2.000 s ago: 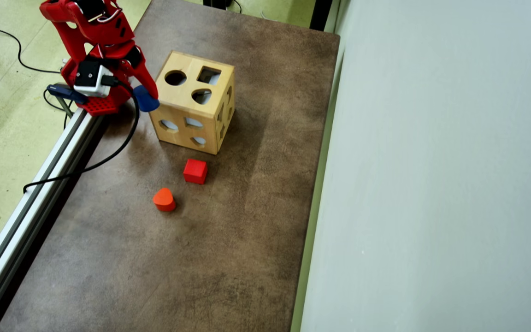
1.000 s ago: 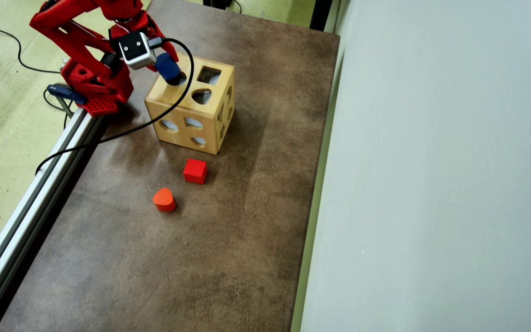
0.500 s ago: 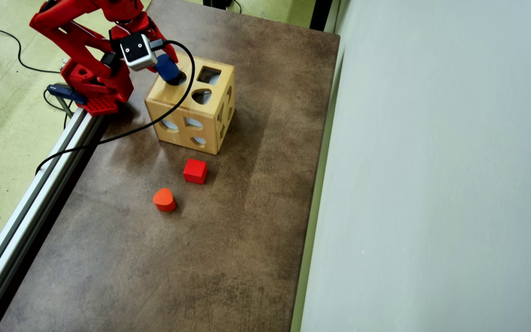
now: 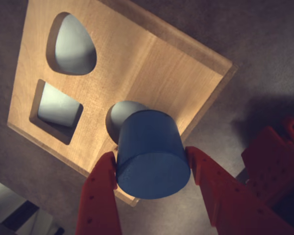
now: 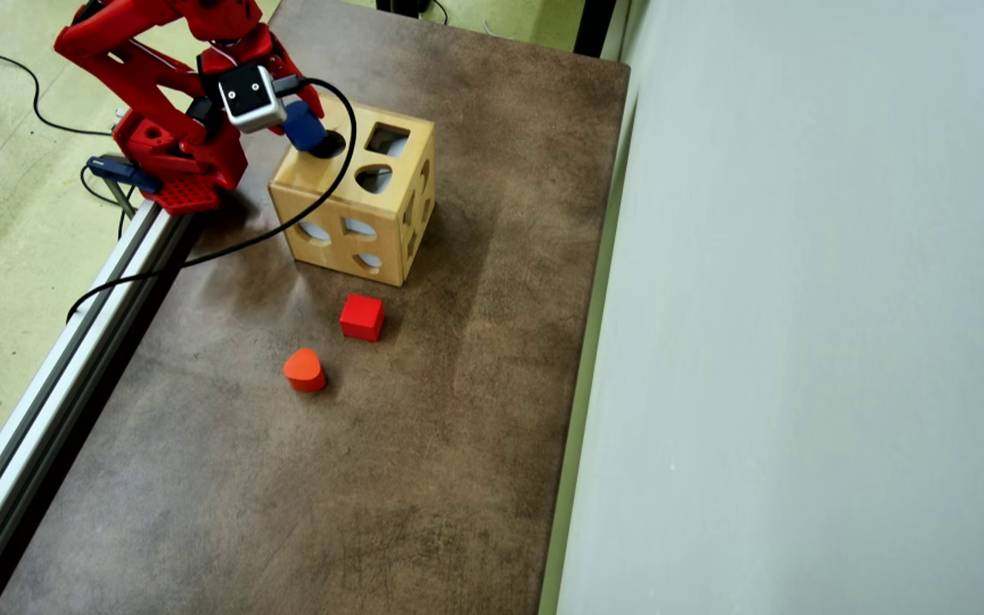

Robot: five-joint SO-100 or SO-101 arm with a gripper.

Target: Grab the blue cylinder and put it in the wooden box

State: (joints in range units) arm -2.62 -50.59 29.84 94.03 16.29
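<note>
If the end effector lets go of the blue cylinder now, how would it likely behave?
The blue cylinder looks rigid and smooth, so it could slip. It hangs tilted, only partly over the wooden box's round hole, so it may catch the rim, then roll.

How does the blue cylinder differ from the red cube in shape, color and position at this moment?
The blue cylinder is round and dark blue; the red cube is square-edged and red. The cylinder is held off the table in the tool, tilted beside the round hole of the wooden box; the cube lies free on the table, in front of the box. Both are small solid blocks.
</note>
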